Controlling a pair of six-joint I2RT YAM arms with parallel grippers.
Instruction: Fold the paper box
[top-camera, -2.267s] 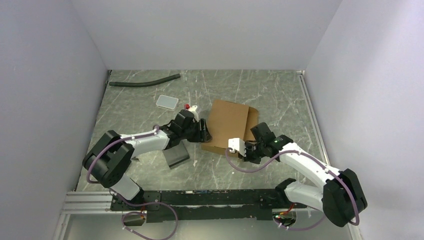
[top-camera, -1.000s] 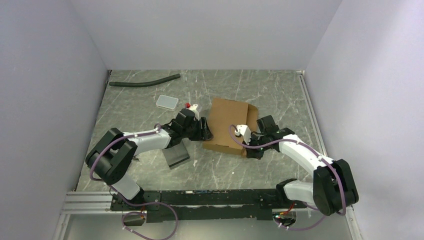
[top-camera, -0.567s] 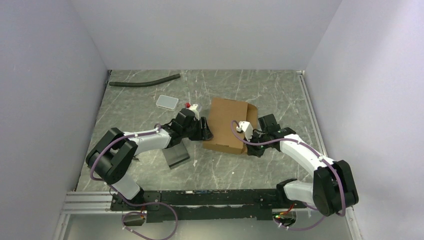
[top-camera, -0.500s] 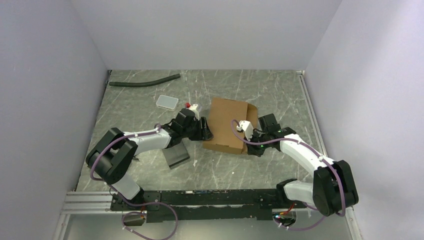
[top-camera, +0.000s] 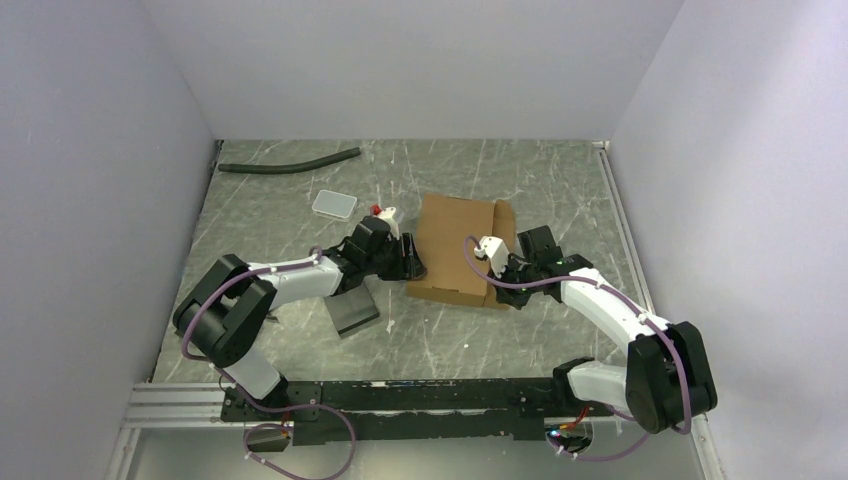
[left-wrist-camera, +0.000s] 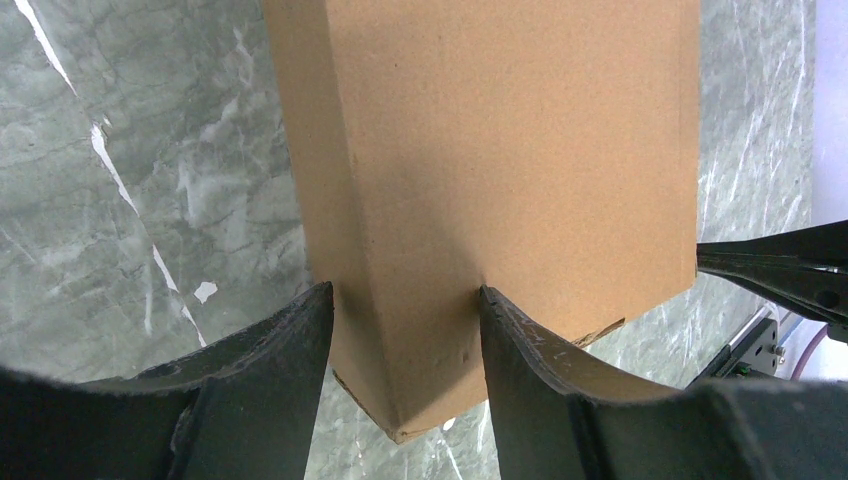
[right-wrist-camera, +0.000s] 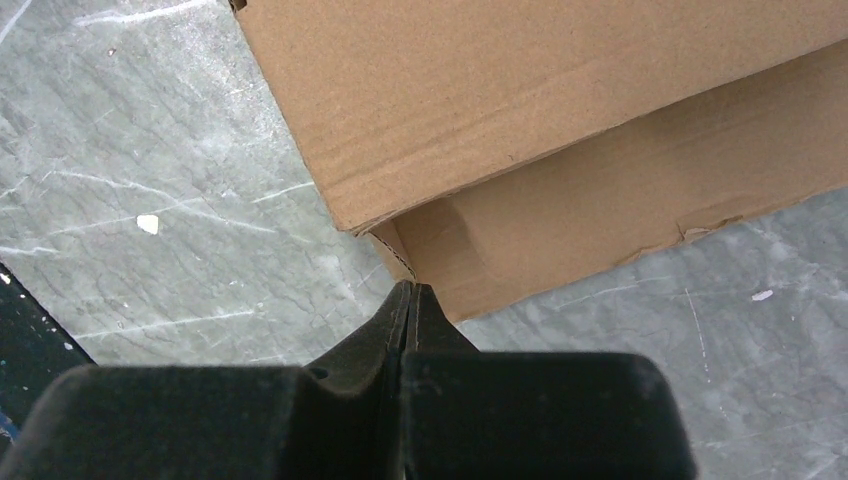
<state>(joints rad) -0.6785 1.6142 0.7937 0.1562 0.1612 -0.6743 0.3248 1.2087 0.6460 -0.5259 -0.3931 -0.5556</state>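
**Box pinned at both near corners**

The paper box (top-camera: 455, 250) lies flat near the middle of the tabletop (top-camera: 560, 180), lid down, long sides running away from the arms. A strip of a lower panel shows past its right edge.

The left tool (top-camera: 408, 262) grasps the box's near-left corner. In the left wrist view its fingers (left-wrist-camera: 300, 340) sit on either side of the folded edge, both touching cardboard.

The right tool (top-camera: 500, 270) is clenched on a thin cardboard edge at its fingertips. In the right wrist view its tip (right-wrist-camera: 410, 290) rests at the near-right corner, just where the lid's edge overhangs the lower panel.

Bare marble shows beyond the far edge, to the right as far as the wall, and along the near edge.

The left side is tighter: a small red-and-white item (top-camera: 382, 213) and a pale tray (top-camera: 334, 204) lie near the far-left corner. A dark slab (top-camera: 352, 312) lies under the left arm. A black hose (top-camera: 290, 162) lies well apart by the back wall.
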